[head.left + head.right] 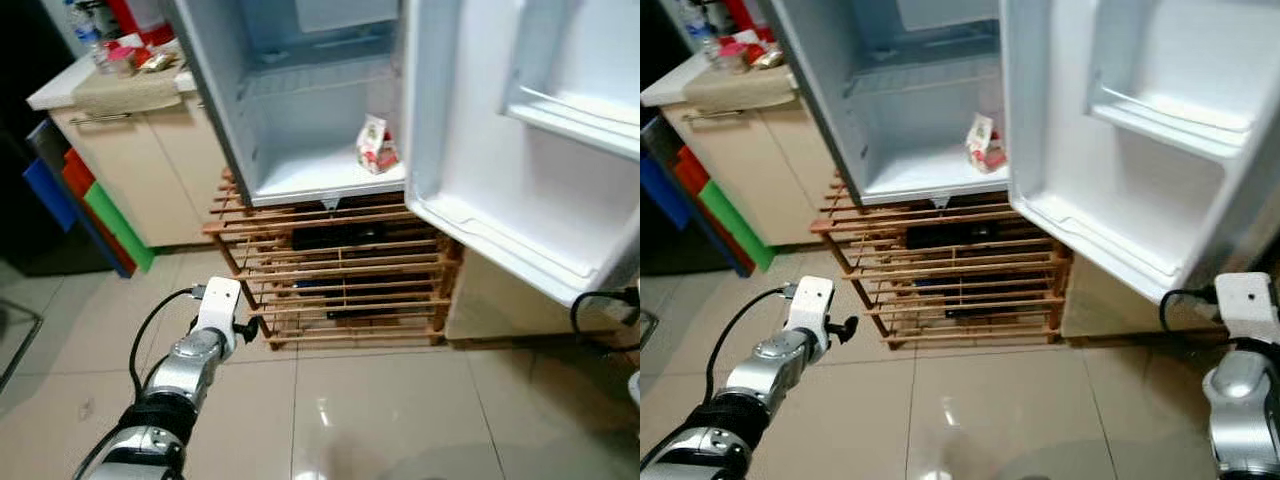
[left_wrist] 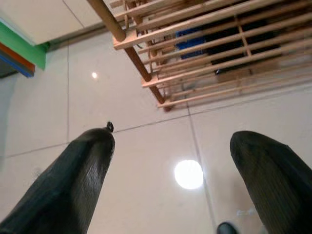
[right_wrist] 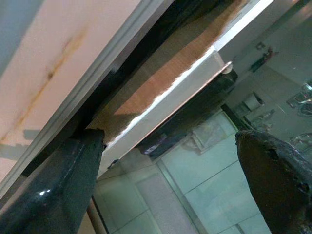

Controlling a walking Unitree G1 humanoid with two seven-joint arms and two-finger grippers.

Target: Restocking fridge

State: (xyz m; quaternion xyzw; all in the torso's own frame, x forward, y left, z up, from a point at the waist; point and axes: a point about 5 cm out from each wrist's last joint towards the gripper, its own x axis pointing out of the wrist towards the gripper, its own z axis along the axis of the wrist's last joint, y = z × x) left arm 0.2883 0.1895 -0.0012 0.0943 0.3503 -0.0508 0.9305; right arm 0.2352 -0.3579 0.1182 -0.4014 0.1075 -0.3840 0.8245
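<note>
A small white fridge (image 1: pixel 320 120) stands open on a wooden slatted rack (image 1: pixel 340 265). Its door (image 1: pixel 530 130) swings out to the right, with bare door shelves. One red and white packet (image 1: pixel 375 145) stands on the fridge floor at the back right. My left arm hangs low at the lower left, its wrist (image 1: pixel 215 315) just short of the rack. In the left wrist view my left gripper (image 2: pixel 170 190) is open over the floor tiles with nothing between its fingers. My right gripper (image 3: pixel 170 180) is open too, at the door's lower edge.
A beige cabinet (image 1: pixel 140 170) with a cluttered counter top (image 1: pixel 120 65) stands left of the fridge. Coloured panels (image 1: pixel 90 205) lean beside it. A black cable (image 1: pixel 600 305) loops at the right. Dark items lie inside the rack. Glossy tiled floor (image 1: pixel 380 420) lies in front.
</note>
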